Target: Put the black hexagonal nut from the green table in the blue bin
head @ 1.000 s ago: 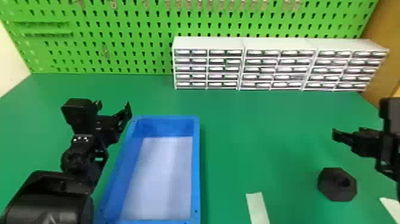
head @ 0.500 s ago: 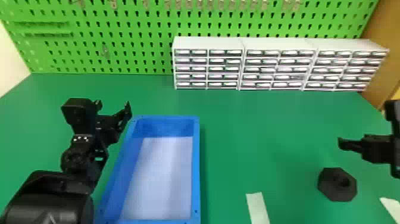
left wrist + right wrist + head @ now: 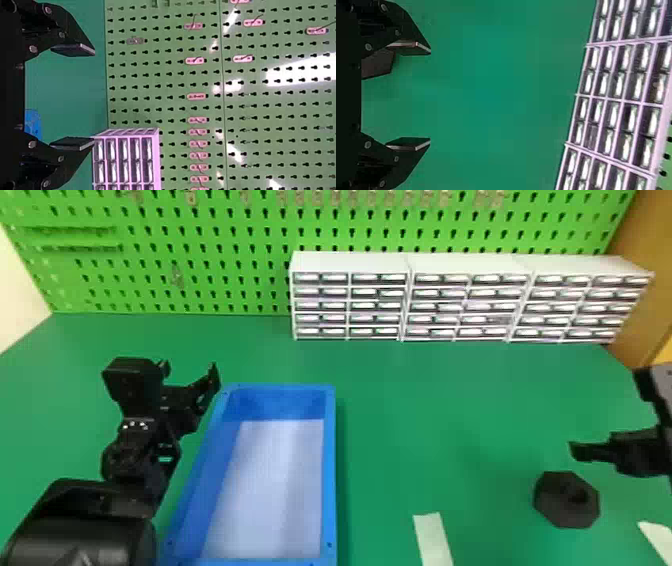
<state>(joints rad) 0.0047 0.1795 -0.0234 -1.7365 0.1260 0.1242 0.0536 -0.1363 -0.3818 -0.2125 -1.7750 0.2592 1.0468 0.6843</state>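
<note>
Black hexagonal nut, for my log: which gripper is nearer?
Right: the right gripper hangs close beyond the nut; the left gripper is far off, by the far left corner of the blue bin.

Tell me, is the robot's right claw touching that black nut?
Apart. The head view shows it plainly: a strip of the green table lies between the black nut and the right gripper, whose dark finger is beyond the nut.
</note>
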